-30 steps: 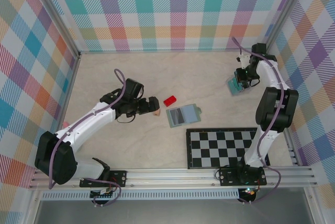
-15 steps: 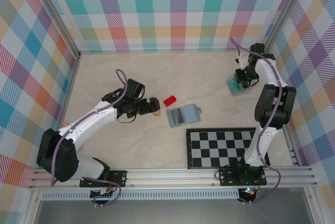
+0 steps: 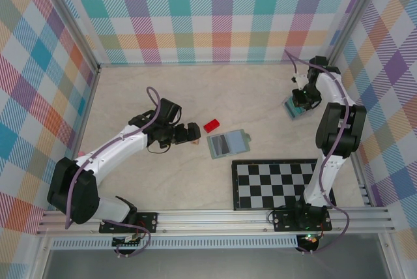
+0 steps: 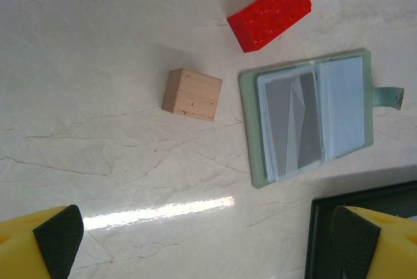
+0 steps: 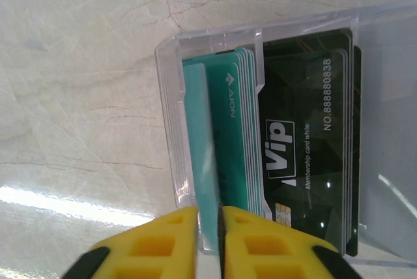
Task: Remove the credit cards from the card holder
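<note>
The left gripper (image 4: 207, 243) hangs above the table (image 4: 98, 31) with its jaws spread as wide as they go, nothing between them. Its black pads (image 4: 58, 240) sit at the two lower corners of the wrist view.

The card holder (image 4: 309, 119) lies open and flat ahead of this gripper, toward its right finger. The inside faces up, showing two pale panels with grey sleeves. Its tab (image 4: 389, 96) points away to the right.

A wooden block (image 4: 191, 94) stands ahead of the gripper, just left of the card holder and apart from it. A red block (image 4: 270, 13) lies farther ahead, just beyond the holder's far edge. A corner of the checkerboard (image 4: 326, 227) lies beside the right finger.

The right gripper (image 5: 208, 243) is well apart from the card holder and points down into a clear box (image 5: 171, 129). Its yellow fingers (image 5: 163, 246) are almost together, leaving a thin slit. One teal card (image 5: 199, 161) stands on edge in the box and runs straight into that slit. I cannot tell whether the fingers pinch it or only flank it.

More teal cards stand just to its right, and a black card (image 5: 306, 155) stands to the right of those.
</note>
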Controlling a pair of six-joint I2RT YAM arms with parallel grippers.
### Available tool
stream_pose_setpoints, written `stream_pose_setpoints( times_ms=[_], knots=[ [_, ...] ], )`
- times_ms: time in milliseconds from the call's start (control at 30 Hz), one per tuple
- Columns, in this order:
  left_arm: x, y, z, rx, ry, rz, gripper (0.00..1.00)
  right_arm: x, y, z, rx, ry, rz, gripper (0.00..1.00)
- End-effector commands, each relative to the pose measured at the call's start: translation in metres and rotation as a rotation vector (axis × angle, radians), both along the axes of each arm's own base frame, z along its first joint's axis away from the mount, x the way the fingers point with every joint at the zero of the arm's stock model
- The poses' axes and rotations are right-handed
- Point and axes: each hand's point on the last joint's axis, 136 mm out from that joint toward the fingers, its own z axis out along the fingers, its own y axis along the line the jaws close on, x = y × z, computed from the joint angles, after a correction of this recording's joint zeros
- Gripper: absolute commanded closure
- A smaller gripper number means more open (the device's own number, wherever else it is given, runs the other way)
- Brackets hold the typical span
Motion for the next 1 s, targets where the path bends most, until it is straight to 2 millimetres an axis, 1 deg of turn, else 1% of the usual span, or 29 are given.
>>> stream_pose_setpoints(
  times_ms=[0,100,167,267,400,500,600,767,867,967],
  knots=[
    [-0.003,-0.003,0.002,-0.015,0.014,-0.004,0.0,0.007,0.01,0.016,0.065,-0.036,-0.014,0.75],
    [-0.004,-0.002,0.002,-0.008,0.013,-0.004,0.0,0.008,0.012,0.031,0.075,-0.071,-0.02,0.71],
    [-0.004,-0.002,0.002,-0.012,0.011,-0.003,0.0,0.008,0.012,0.041,0.081,-0.092,-0.034,0.71],
    [-0.004,-0.003,0.001,-0.021,0.012,-0.002,0.0,0.008,0.019,0.06,0.133,-0.128,-0.061,0.71],
    [-0.004,-0.005,0.0,-0.036,0.013,0.001,0.0,0.002,0.037,0.083,0.253,-0.153,-0.11,0.71],
    [-0.005,-0.006,0.002,-0.047,0.008,0.002,0.0,-0.011,0.053,0.093,0.353,-0.144,-0.155,0.7],
    [-0.006,-0.008,0.004,-0.063,0.005,0.0,0.0,-0.032,0.086,0.104,0.481,-0.123,-0.147,0.66],
    [-0.005,-0.013,0.006,-0.095,0.004,0.002,0.0,-0.067,0.137,0.109,0.558,-0.1,-0.148,0.66],
    [-0.005,-0.013,0.005,-0.107,0.021,0.035,0.0,-0.09,0.167,0.101,0.588,-0.072,-0.16,0.63],
    [-0.006,-0.018,0.002,-0.121,0.047,0.046,0.0,-0.112,0.191,0.086,0.582,-0.045,-0.149,0.62]
  ],
)
